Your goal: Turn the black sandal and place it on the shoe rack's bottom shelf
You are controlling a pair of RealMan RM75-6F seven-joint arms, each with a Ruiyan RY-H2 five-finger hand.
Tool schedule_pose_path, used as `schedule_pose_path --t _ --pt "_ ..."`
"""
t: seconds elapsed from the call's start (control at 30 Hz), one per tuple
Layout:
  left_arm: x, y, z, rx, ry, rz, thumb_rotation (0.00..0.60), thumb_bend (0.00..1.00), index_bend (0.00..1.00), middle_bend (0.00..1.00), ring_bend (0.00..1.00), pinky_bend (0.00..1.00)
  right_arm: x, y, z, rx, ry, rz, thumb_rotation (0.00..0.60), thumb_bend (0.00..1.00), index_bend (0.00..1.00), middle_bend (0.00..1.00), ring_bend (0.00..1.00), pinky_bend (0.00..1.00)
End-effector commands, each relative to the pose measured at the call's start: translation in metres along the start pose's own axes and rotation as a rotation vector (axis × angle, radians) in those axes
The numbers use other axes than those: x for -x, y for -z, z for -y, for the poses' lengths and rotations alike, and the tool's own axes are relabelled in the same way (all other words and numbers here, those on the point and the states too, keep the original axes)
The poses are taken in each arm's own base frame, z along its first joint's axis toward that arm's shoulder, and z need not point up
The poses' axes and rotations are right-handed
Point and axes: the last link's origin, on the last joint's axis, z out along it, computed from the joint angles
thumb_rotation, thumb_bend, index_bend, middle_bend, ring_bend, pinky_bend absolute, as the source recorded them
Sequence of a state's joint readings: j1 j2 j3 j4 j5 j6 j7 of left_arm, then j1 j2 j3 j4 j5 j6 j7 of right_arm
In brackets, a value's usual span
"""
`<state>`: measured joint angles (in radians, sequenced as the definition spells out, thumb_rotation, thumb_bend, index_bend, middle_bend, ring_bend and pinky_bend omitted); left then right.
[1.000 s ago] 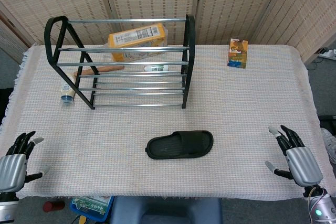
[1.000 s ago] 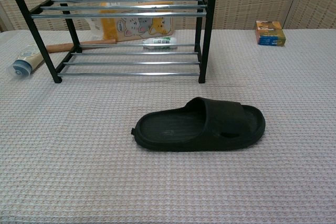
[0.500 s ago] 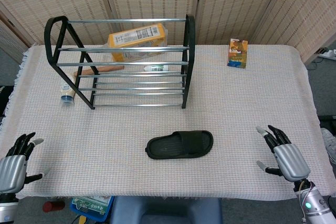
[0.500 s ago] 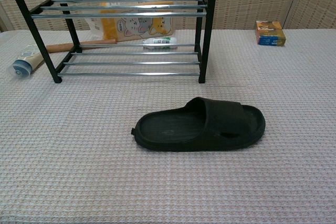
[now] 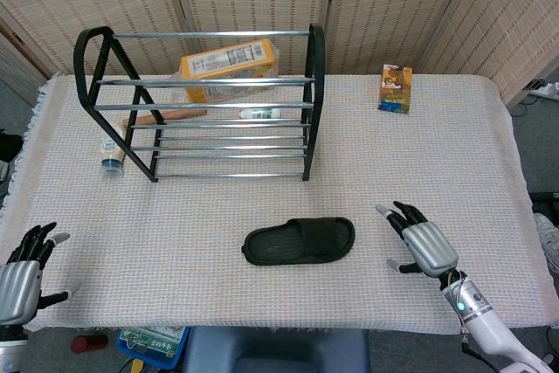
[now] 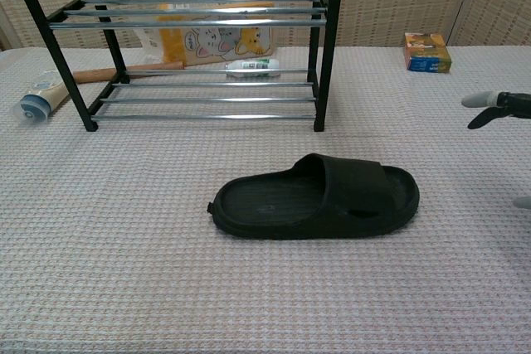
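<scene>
The black sandal (image 5: 300, 240) (image 6: 319, 196) lies flat on the cloth in front of the rack, sole down, its length running left to right with the strap end to the right. The black shoe rack (image 5: 206, 120) (image 6: 199, 47) stands behind it, its bottom shelf (image 6: 211, 99) bare. My right hand (image 5: 421, 242) hovers open just right of the sandal, fingers spread and apart from it; only its fingertips (image 6: 477, 100) show at the chest view's right edge. My left hand (image 5: 22, 270) hovers open at the table's near left corner.
A yellow package (image 5: 229, 65), a wooden stick (image 5: 170, 114) and a small tube (image 5: 259, 113) lie behind the rack. A white tube (image 5: 110, 157) lies by its left leg. A small box (image 5: 396, 88) sits at the back right. The table's front edge runs close below both hands.
My right hand has moved left across the cloth toward the sandal and now shows in the chest view. My left hand has slipped slightly lower. The sandal has not moved.
</scene>
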<state>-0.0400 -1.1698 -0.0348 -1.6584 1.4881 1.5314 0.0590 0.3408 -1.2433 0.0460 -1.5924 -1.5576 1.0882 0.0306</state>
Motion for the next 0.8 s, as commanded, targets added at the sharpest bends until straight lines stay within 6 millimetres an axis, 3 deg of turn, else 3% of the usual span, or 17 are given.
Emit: schedule_pose_path --t 0.03,0.33,0.8 --pt "0.000 0.001 0.003 -0.007 -0.003 0.004 0.600 0.12 0.26 0.13 0.09 0.26 0.011 -0.036 0.010 -0.019 0.034 0.022 0.600 0.21 0.00 0.15 0.06 0.07" --pt "0.000 0.002 0.008 -0.023 -0.004 0.008 0.600 0.12 0.26 0.13 0.09 0.26 0.021 -0.083 0.029 -0.035 0.111 0.019 0.600 0.21 0.00 0.15 0.06 0.07" --pt "-0.001 0.002 0.012 -0.031 -0.010 0.007 0.600 0.12 0.26 0.12 0.09 0.26 0.029 -0.134 0.075 -0.116 0.168 -0.032 0.600 0.19 0.00 0.17 0.06 0.07"
